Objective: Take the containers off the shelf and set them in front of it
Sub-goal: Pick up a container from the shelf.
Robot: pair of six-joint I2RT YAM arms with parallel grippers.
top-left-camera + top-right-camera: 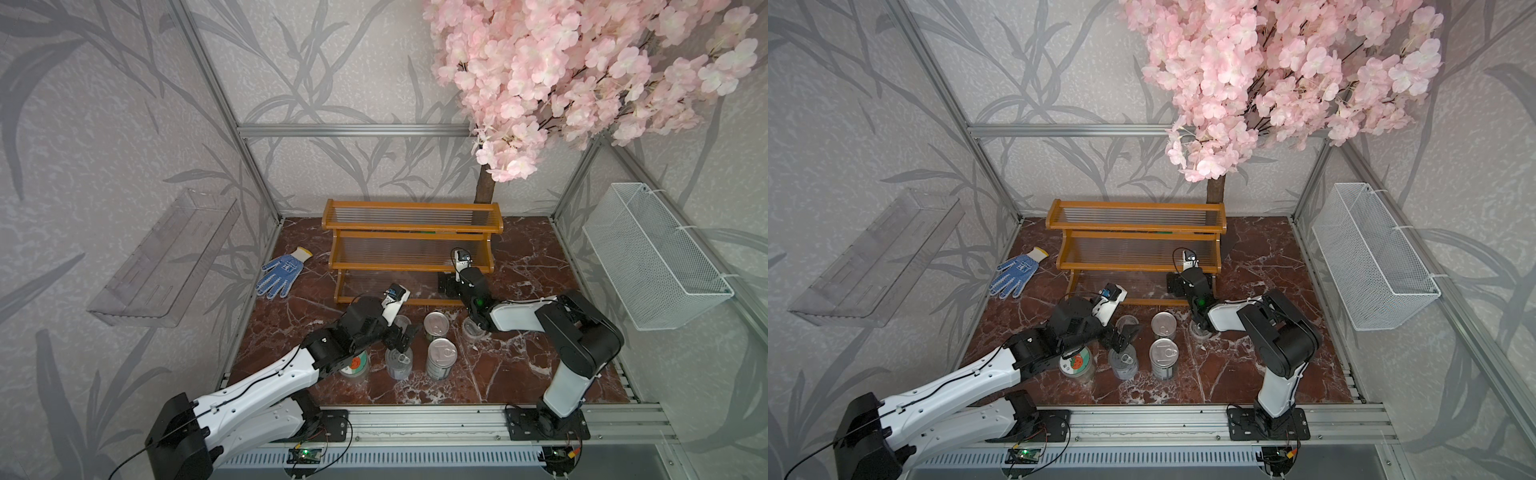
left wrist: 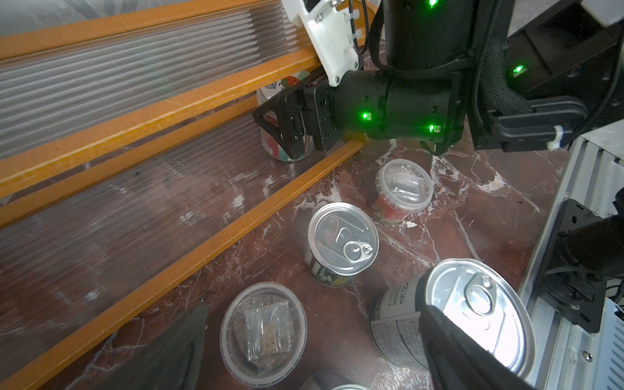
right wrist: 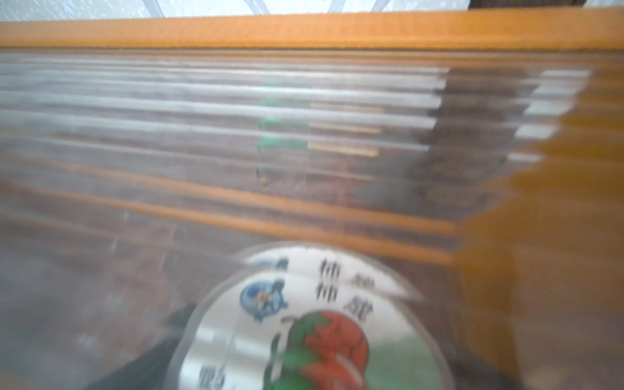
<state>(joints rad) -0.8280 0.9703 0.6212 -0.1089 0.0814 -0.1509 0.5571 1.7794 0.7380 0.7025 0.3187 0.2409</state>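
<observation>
The wooden shelf (image 1: pixel 411 226) stands at the back of the marble table. One jar with a tomato-print lid (image 2: pixel 287 101) is still on its lowest tier. My right gripper (image 1: pixel 445 286) reaches in there, open, with a finger on each side of the jar; its lid (image 3: pixel 314 324) shows low in the blurred right wrist view. In front of the shelf stand two tins (image 1: pixel 436 324) (image 1: pixel 441 355), a third tin (image 1: pixel 399 361), a tomato-lid jar (image 1: pixel 355 365) and two clear cups (image 1: pixel 402 322) (image 1: pixel 473 328). My left gripper (image 1: pixel 401 336) hovers open over them, holding nothing.
A blue work glove (image 1: pixel 282 270) lies left of the shelf. A clear tray (image 1: pixel 166 257) hangs on the left wall and a white wire basket (image 1: pixel 652 257) on the right wall. A pink blossom tree (image 1: pixel 582 75) overhangs the back right.
</observation>
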